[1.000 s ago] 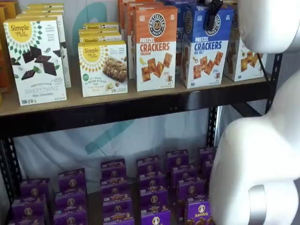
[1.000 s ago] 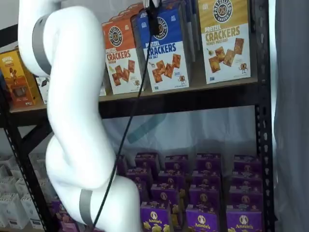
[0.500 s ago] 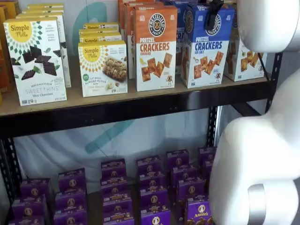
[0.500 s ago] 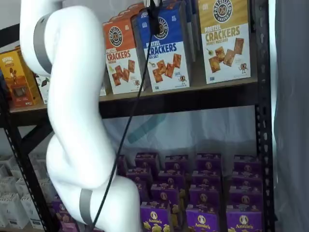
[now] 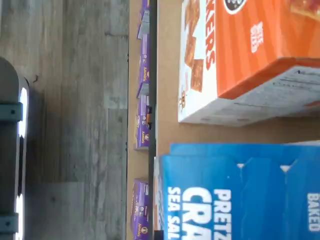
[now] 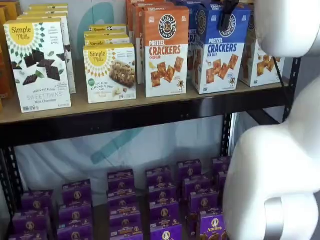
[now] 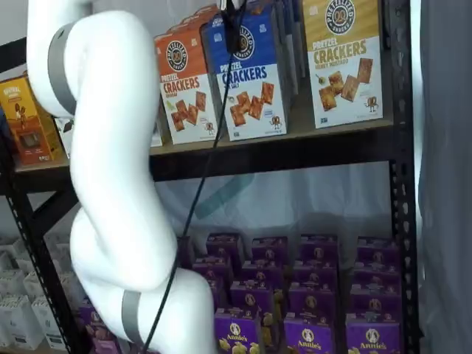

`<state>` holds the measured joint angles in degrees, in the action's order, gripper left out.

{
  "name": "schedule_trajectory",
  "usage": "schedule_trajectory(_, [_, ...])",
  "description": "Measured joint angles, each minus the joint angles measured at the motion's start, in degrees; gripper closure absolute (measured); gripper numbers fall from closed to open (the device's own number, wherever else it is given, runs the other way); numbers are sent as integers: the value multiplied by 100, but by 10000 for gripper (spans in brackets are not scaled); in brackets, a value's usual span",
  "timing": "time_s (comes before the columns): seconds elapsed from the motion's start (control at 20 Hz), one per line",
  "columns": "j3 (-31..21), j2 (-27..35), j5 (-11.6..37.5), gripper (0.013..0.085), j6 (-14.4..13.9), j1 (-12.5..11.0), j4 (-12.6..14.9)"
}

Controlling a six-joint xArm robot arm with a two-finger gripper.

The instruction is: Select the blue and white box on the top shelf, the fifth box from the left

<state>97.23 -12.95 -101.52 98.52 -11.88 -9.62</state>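
The blue and white box (image 6: 220, 55) stands on the top shelf (image 6: 125, 117), between an orange-topped cheddar box (image 6: 166, 50) and a yellow-topped box (image 6: 260, 62). It shows in both shelf views (image 7: 254, 88) and close up in the wrist view (image 5: 235, 195). My gripper (image 6: 227, 11) hangs from above at the box's top edge. One black finger lies over the blue front face, with the cable beside it (image 7: 234, 26). The fingers are closed on the box, which sits slightly raised and tilted.
My white arm (image 7: 110, 147) fills the left of one shelf view and the right of the other (image 6: 280, 160). Simple Mills boxes (image 6: 37, 62) stand further left on the shelf. Several purple Annie's boxes (image 6: 160, 200) fill the lower shelf. A black upright (image 7: 402, 184) bounds the right side.
The blue and white box has shifted slightly up and to the left with the gripper at its top. The arm has moved a little.
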Motion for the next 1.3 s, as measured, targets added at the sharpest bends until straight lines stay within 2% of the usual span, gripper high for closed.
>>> schedule_trajectory(0.45, [-168, -365, -509, 410, -80, 59, 41])
schedule_trajectory(0.7, [-691, -918, -632, 410, -100, 82, 71])
schedule_trajectory(1.1, [-1378, -1483, -648, 410, 37, -20, 145])
schedule_trajectory(1.3, [-1728, -1726, -586, 410, 121, -115, 92])
